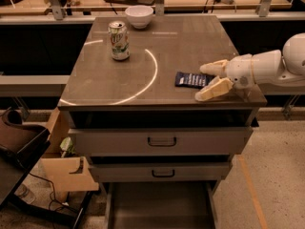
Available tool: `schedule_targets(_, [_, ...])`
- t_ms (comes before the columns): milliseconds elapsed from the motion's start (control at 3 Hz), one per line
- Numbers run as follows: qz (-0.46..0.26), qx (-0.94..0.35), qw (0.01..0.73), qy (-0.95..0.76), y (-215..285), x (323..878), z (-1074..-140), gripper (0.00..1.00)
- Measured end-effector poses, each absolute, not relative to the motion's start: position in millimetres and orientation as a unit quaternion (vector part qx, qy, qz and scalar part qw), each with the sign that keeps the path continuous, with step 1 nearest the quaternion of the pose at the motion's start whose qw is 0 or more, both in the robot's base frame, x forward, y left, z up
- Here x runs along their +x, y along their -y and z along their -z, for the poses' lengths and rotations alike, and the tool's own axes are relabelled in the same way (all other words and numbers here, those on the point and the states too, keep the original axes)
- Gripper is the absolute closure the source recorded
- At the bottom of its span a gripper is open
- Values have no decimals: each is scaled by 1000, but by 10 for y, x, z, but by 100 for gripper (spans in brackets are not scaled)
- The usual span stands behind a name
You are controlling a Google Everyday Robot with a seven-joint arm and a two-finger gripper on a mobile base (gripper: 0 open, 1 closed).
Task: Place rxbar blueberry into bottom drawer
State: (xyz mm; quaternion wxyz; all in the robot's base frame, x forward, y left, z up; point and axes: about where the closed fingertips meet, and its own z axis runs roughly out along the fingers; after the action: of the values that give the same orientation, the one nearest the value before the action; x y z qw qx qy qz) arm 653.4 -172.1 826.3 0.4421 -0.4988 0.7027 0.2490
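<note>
The rxbar blueberry [192,79], a flat dark navy bar, lies on the right part of the grey cabinet top [157,46]. My gripper [208,81] reaches in from the right, open, with one finger behind the bar's right end and one in front of it. The fingers straddle the bar's right end and are not closed on it. The bottom drawer [159,205] is pulled out at the foot of the cabinet, its dark tray showing nothing in it.
A green-and-white soda can [118,40] stands at the back left of the top, a white bowl [139,15] behind it. Two drawers with dark handles [162,141] sit above the open one. A cardboard box [66,171] and a dark chair [19,147] are at the left.
</note>
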Motion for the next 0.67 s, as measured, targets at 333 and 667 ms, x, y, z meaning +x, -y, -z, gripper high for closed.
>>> schedule_targets(333, [-249,-499,442,-703,1720,6534,-8289,83])
schedule_targets(667, [-249,-499,442,-703,1717,6534,-8325,100])
